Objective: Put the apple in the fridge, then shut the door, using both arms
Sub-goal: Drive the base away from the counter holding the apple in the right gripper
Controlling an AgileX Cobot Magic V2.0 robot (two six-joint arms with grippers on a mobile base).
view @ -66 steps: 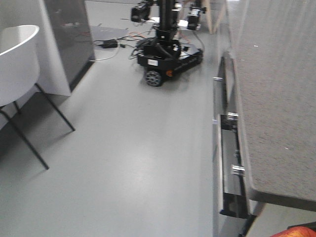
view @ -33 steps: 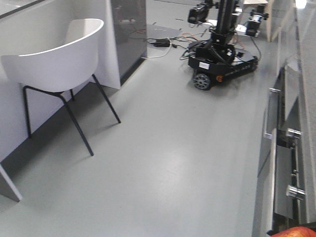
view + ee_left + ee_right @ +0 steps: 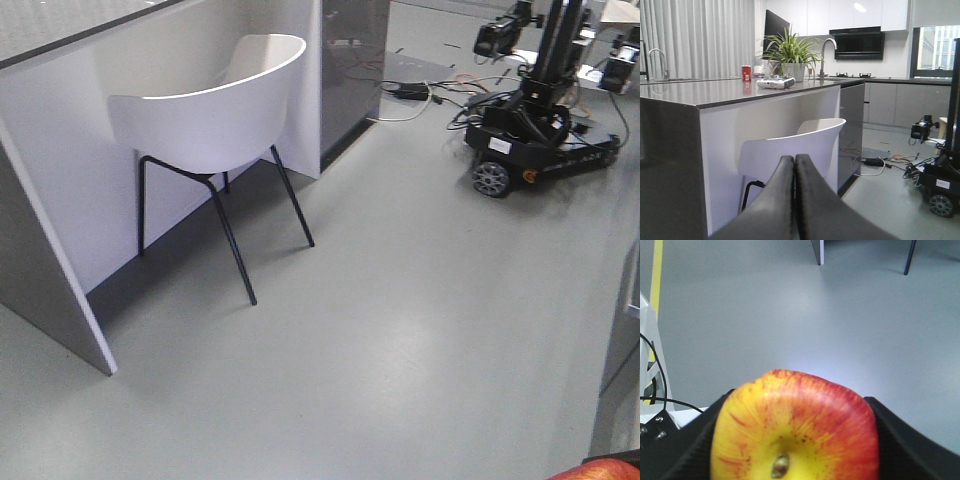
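Observation:
The apple (image 3: 795, 435), red with yellow patches, fills the bottom of the right wrist view. My right gripper (image 3: 797, 407) is shut on it, one black finger on each side, above bare grey floor. A red sliver of the apple (image 3: 602, 469) also shows at the bottom right edge of the front view. My left gripper (image 3: 794, 167) is shut with nothing in it; its dark fingers (image 3: 775, 200) press together and point at a white chair. The fridge and its door are out of view.
A white chair (image 3: 215, 110) on thin black legs stands against a white kitchen island (image 3: 60, 180) on the left. A black wheeled robot (image 3: 535, 140) with loose cables sits at the far right. Grey floor (image 3: 400, 330) spreads between them.
The front view has swung left: the chair moved from the left edge toward the middle, the wheeled robot shifted right, and the counter with drawers on the right has left the frame.

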